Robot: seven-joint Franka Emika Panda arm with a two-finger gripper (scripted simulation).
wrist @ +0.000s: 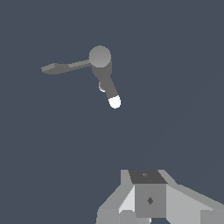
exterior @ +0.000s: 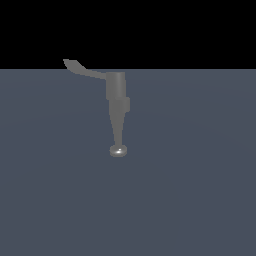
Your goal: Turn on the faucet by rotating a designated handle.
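faucet (exterior: 116,95) is seen standing alone on a flat blue-grey floor (exterior: 200,190), roughly in the middle of the exterior view. it is made up of an upright grey cylinder and a tapering stem that runs down to a small round shiny base disc, with a short-looking spout that points toward the camera. from the top of the cylinder the handle (exterior: 82,70), a thin flat curved lever with a flared tip, is seen projecting sideways toward the exterior view's left.

in the wrist view the same fixture is seen from above: the round cylinder top (wrist: 99,56), the handle (wrist: 65,67) reaching off to one side, and the spout running away from it at a wide angle, its end showing bright.

the gripper (wrist: 148,205) is shown only in the wrist view, as pale grey blocks at the frame's edge, well apart from the faucet. the fingertips are cut off by the frame, so it cannot be told whether the jaws are parted or closed. nothing is seen held. no arm is visible in the exterior view.

as a judgement, the task is at its very start: the handle is untouched and no contact has been made. what is left is the whole job: the approach to the handle, contact near its flared tip, and a push around the cylinder's axis.
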